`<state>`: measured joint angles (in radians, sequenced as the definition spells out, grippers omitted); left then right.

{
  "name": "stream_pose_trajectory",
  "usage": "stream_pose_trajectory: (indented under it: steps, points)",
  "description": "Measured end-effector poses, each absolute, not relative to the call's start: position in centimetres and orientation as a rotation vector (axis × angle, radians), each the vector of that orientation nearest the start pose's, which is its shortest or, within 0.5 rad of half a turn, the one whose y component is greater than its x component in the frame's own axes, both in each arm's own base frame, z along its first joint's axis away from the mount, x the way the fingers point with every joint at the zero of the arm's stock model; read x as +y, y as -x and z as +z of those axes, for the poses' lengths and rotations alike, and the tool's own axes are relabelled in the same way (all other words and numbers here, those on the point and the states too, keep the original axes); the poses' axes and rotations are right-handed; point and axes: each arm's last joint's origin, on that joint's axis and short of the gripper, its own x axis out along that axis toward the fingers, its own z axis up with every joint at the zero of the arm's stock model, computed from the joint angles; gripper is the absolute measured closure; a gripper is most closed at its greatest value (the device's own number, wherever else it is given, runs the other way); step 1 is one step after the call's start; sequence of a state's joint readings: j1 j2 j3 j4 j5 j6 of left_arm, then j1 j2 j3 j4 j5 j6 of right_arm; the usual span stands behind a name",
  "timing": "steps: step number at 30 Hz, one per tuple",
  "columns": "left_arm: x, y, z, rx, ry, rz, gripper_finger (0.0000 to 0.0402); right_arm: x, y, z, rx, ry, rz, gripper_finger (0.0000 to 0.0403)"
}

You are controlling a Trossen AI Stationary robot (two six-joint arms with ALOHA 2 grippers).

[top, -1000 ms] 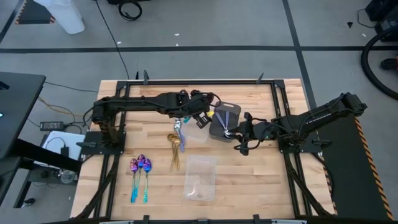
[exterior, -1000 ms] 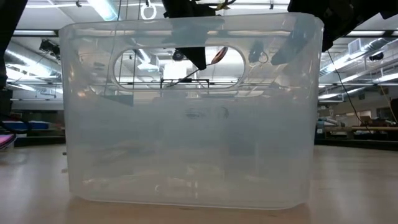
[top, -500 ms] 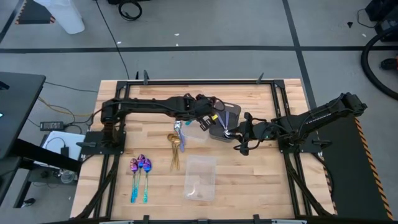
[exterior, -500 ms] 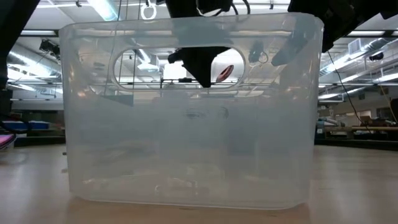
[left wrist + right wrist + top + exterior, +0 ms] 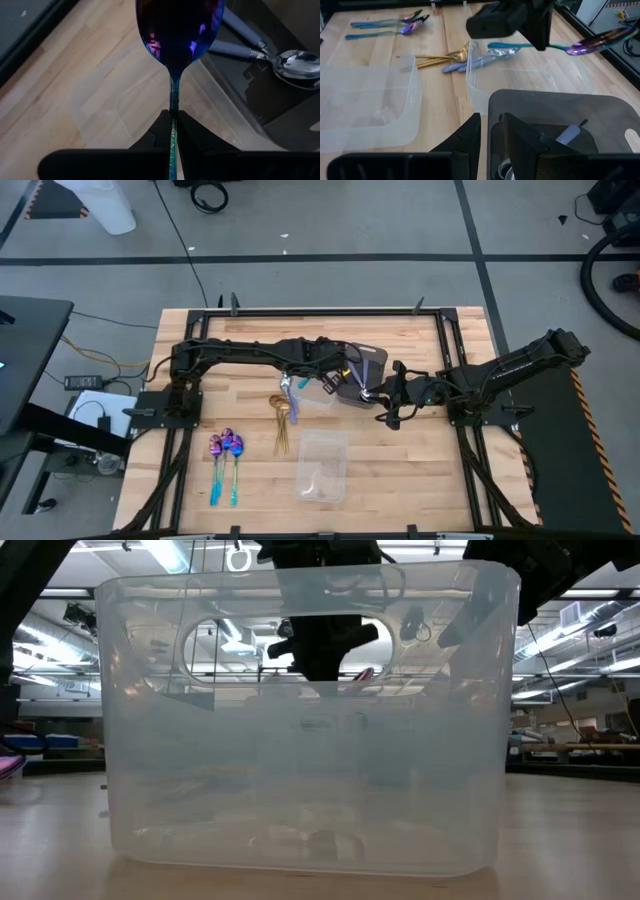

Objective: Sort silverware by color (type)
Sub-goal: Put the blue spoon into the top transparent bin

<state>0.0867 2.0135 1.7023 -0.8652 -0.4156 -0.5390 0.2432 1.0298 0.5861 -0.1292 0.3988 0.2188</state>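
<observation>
The left gripper (image 5: 173, 120) pinches the slim teal handle of a glossy iridescent purple-blue spoon (image 5: 179, 30), held above the table's middle, at nine o'clock of the dark grey rectangular tray (image 5: 372, 360). The right gripper (image 5: 490, 131) is closed on the rim of that tray, holding it.

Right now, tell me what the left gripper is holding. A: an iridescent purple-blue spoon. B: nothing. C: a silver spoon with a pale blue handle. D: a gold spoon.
A: the left gripper is shut on the thin stem of an iridescent purple-blue spoon, its bowl pointing away from the fingers.
</observation>
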Motion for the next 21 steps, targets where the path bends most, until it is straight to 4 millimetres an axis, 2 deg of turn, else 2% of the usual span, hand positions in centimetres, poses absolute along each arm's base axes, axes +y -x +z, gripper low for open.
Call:
stream_pose_trajectory:
  steps: [14,21]
  points:
    - [4.7,-42.5,20.5,1.091,0.300,0.767,0.0381,4.0,-20.7,22.8,0.521,-0.043,-0.210,0.0309]
    - [5.1,-42.3,19.6,1.136,0.315,0.796,0.0381,4.2,-20.7,22.8,0.518,-0.039,-0.200,0.0309]
